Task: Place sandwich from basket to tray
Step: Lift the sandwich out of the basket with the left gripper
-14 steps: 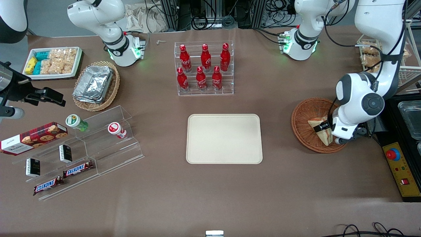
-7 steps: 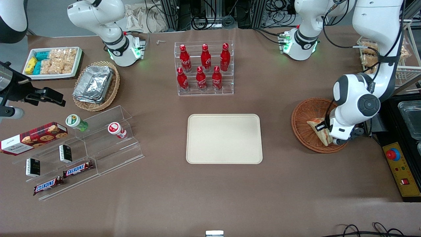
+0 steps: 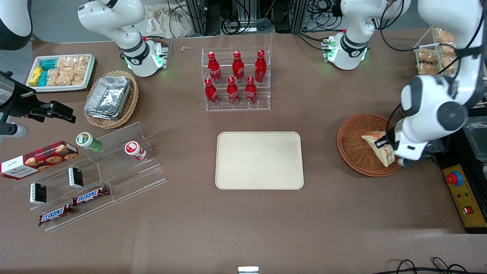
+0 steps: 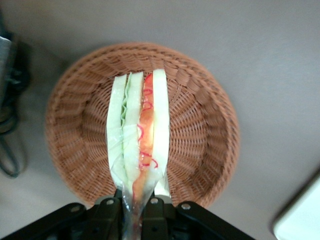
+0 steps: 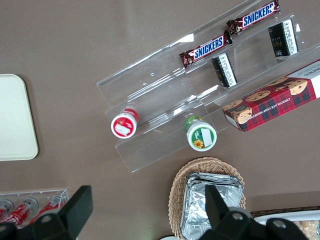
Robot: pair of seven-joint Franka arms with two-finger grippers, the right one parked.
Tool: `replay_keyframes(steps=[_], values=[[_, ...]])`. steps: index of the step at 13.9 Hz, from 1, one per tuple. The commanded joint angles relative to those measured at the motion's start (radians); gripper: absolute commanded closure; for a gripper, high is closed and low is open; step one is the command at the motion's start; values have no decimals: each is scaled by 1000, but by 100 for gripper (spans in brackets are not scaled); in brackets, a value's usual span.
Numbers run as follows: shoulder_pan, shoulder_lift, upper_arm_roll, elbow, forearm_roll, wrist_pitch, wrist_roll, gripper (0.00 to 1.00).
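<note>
The gripper (image 4: 134,207) pinches the wrapped sandwich (image 4: 137,140) over the wicker basket (image 4: 200,125), seemingly lifted clear; the beige tray (image 3: 260,160) lies apart.

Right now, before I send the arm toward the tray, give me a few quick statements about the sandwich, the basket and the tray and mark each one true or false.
1. The gripper is shut on the sandwich. True.
2. The sandwich already lies on the tray. False: it is over the basket, held in the fingers.
3. The tray carries nothing. True.
4. A second sandwich is left in the basket. False: only bare wicker shows under the held one.
5. The basket stands toward the parked arm's end of the table. False: it is at the working arm's end.
</note>
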Motion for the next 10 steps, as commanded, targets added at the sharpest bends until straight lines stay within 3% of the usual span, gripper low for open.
replay_keyframes(steps=[1,6,10], values=[[-8,11,-2,226,1,-213,7,90],[-8,38,-45,410,-3,-321,47,95],[-9,61,-105,478,-3,-351,195,85]])
